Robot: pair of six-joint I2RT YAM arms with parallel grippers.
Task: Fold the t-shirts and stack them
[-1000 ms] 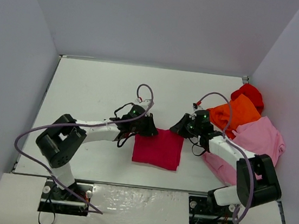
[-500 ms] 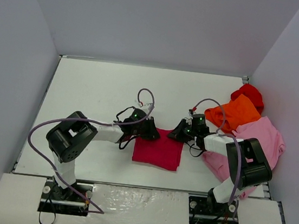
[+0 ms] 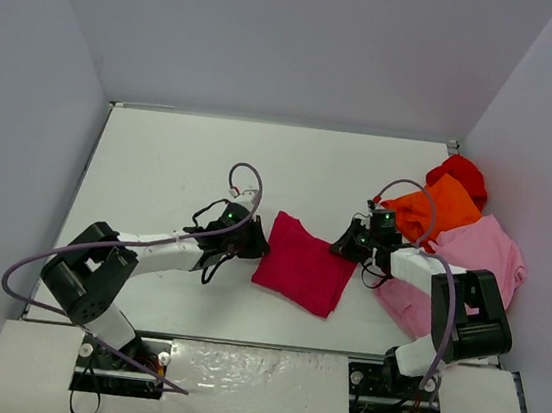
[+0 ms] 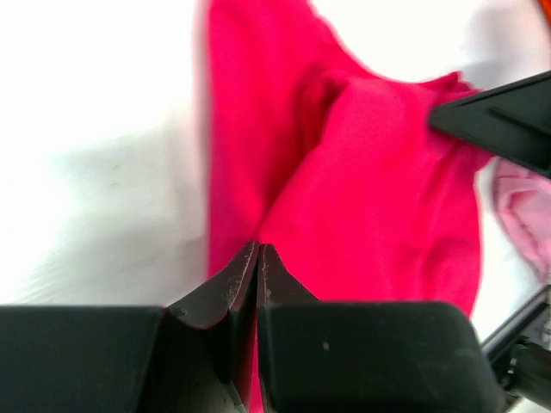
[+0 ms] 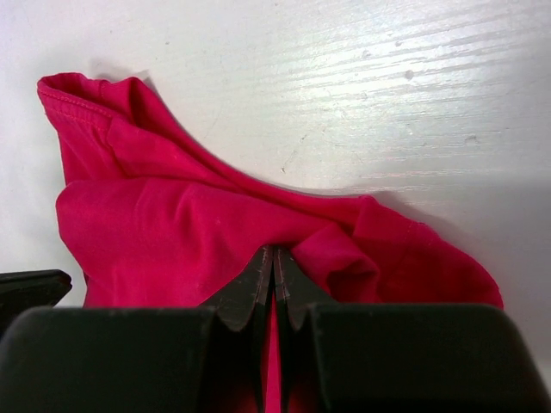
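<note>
Because the raspberry-red t-shirt (image 3: 301, 265) lies as a compact folded rectangle, a little turned, near the middle of the worktop (image 3: 180, 165), the step in hand is probably to shift it or to give it one more fold. The left gripper (image 3: 254, 245) is fully closed and pinches the left edge of this cloth. The right gripper (image 3: 349, 246) is closed in the same way on the opposite edge, and red cloth shows between its jaws in the right wrist view. That view also shows the cloth bunched into a small ridge just beside the right gripper.

To do the step well, both arms should move together and at the same pace, so that the layers do not slide apart. The cloth should be only lightly taut: too much pull may open the fold, too little lets the middle sag and wrinkle. The ridge should be smoothed out before the shirt is released.

The orange t-shirt (image 3: 439, 206), the pale pink t-shirt (image 3: 487, 255) and the bright red t-shirt (image 3: 459, 173) lie heaped at the right side of the worktop. The right arm reaches from beside them, so it should take care not to drag them along.
</note>
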